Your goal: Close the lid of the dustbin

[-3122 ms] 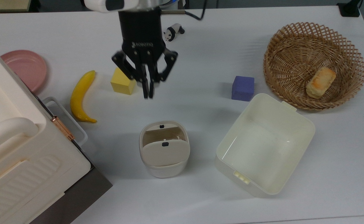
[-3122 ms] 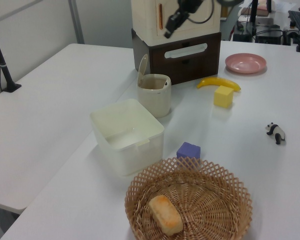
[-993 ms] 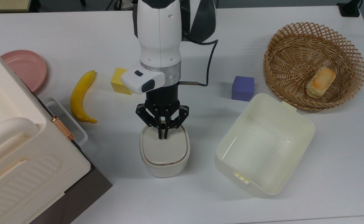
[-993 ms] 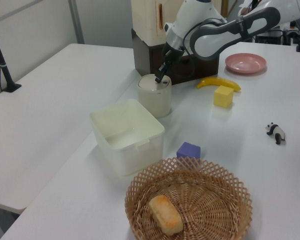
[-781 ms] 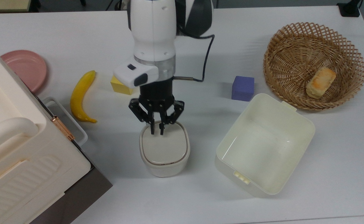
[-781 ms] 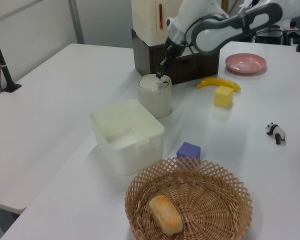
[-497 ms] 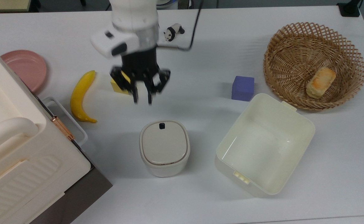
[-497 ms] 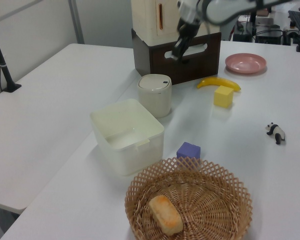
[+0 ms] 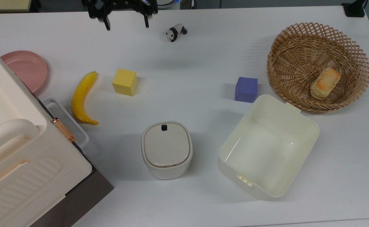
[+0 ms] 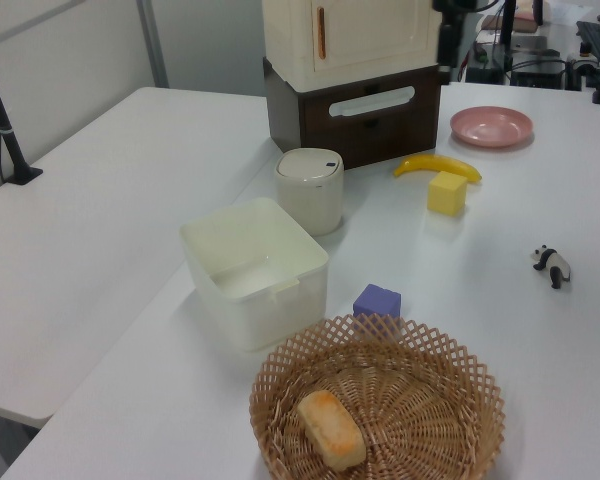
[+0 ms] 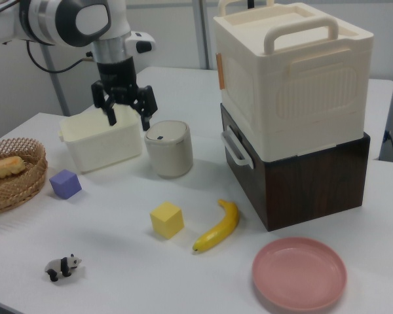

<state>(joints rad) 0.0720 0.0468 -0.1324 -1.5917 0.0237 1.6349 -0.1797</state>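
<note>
The small cream dustbin (image 9: 167,171) stands mid-table, between the banana and the cream tub. Its beige lid (image 9: 167,146) lies flat on the bin's top, with the black square mark at the far edge in the top view. The dustbin (image 11: 168,154) and its lid (image 11: 164,131) also sit left of the brown drawer unit in the right view, and the dustbin (image 10: 308,195) in front of that unit in the left view. My gripper (image 9: 127,24) is at the top view's upper edge, open and empty. In the right view the gripper (image 11: 128,121) hangs above and apart from the bin.
A cream tub (image 9: 298,164) stands beside the bin, near a purple cube (image 9: 246,89) and a wicker basket (image 9: 298,37) holding bread (image 9: 325,83). A yellow cube (image 9: 124,82), banana (image 9: 81,97), pink plate (image 9: 25,67) and toy panda (image 9: 175,32) lie around. A big cream box (image 9: 14,151) is at the top view's left.
The lid stood open three seconds ago; my shut gripper pressed it flat. Since then the gripper has moved away toward the top view's upper edge and opened.
</note>
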